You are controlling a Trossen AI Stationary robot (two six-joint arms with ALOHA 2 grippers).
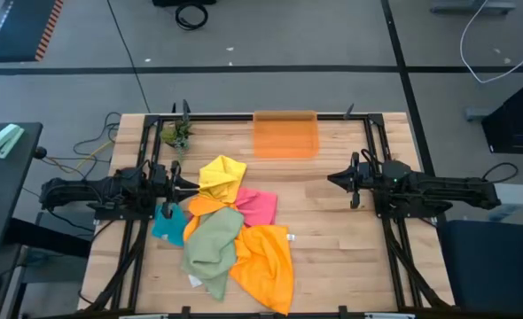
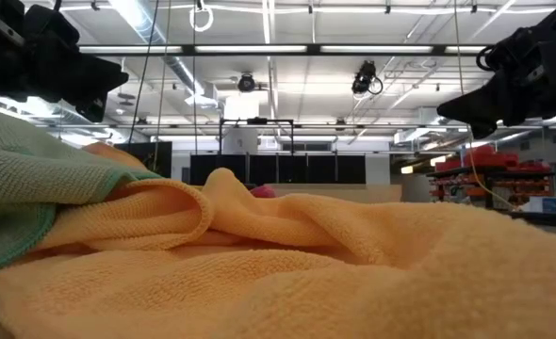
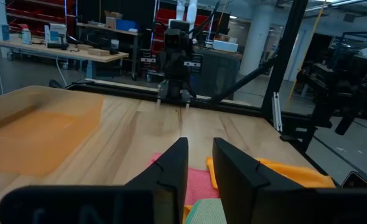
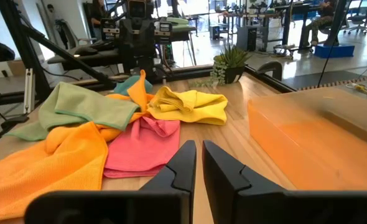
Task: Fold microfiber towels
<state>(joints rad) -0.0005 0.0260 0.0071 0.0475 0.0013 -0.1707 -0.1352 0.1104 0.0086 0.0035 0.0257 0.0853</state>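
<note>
Towels lie in a loose heap on the counter (image 1: 332,239), lower centre-left of the high view: yellow towel (image 1: 222,175) uppermost, pink towel (image 1: 258,206) right of it, green towel (image 1: 214,245) and large orange towel (image 1: 268,263) below, teal towel (image 1: 167,223) at the left edge. None folded yet, we judge. Orange bin (image 1: 285,135) stands apart at top centre; a small plant (image 1: 178,134) at the upper left corner.

Left gripper (image 1: 191,185) sits at the heap's left margin, tips just beside the yellow towel; its wrist view shows the jaws parted by a narrow gap with nothing between them. Right gripper (image 1: 334,180) hangs over bare wood right of the heap, well apart from the pink towel; its jaws are near closed, a thin slit only, holding nothing.

Key relation: the heap runs from upper left down to lower right, directly ahead of the left jaws. We judge the left arm the nearer, with the yellow towel the likeliest first pick
</note>
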